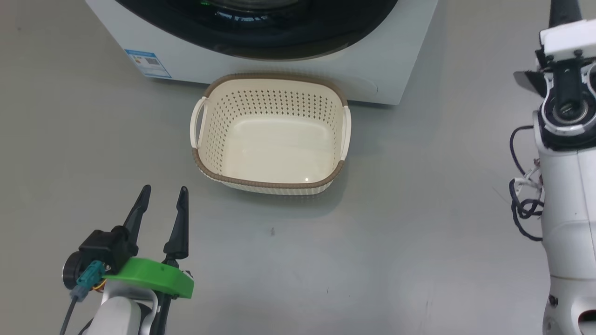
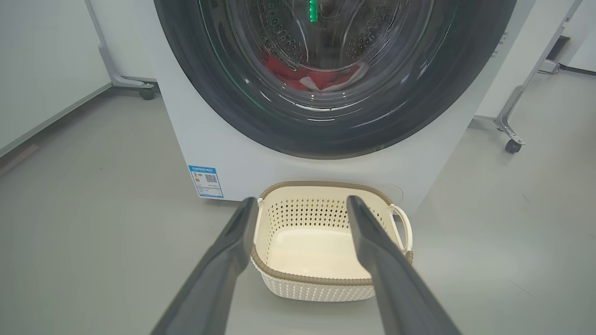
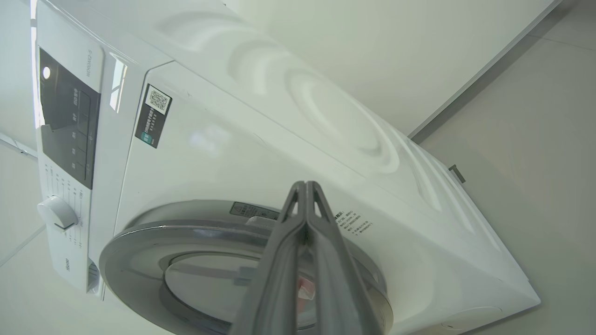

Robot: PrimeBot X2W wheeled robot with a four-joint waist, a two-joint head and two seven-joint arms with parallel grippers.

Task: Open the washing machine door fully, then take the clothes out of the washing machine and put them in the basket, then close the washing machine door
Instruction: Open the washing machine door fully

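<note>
From the head I look down on the grey floor [image 1: 372, 242], where the cream basket [image 1: 272, 77] stands empty, just in front of the white washer [image 1: 298, 70]. Of the door [image 1: 279, 44] this view gives only the lower black rim. My left fingers [image 1: 180, 209] point up at the lower left, spread wide with nothing between them, apart from the basket, and my pale right arm [image 1: 570, 195] rises along the right edge. The left wrist view looks forward from lower down and gives what the head does not: through the glass of the shut door [image 2: 233, 107] I see the red clothes [image 2: 321, 79], with a little white, lying low in the drum. There my left fingers [image 2: 361, 223] frame the basket [image 2: 321, 280] without touching it. The right wrist view shows the washer [image 3: 242, 139] tilted, with a dark control panel [image 3: 70, 135], a white knob [image 3: 57, 212] and the door [image 3: 139, 242] below them. My right fingers [image 3: 298, 228] are pressed together and hold nothing; they lie before the door glass, and I cannot tell if they touch it. The blue label [image 1: 148, 63] at the washer's lower corner carries a square code, but its writing is too small to read. A black sticker [image 3: 153, 116] near the panel also has a square code above small lines that I cannot read.
</note>
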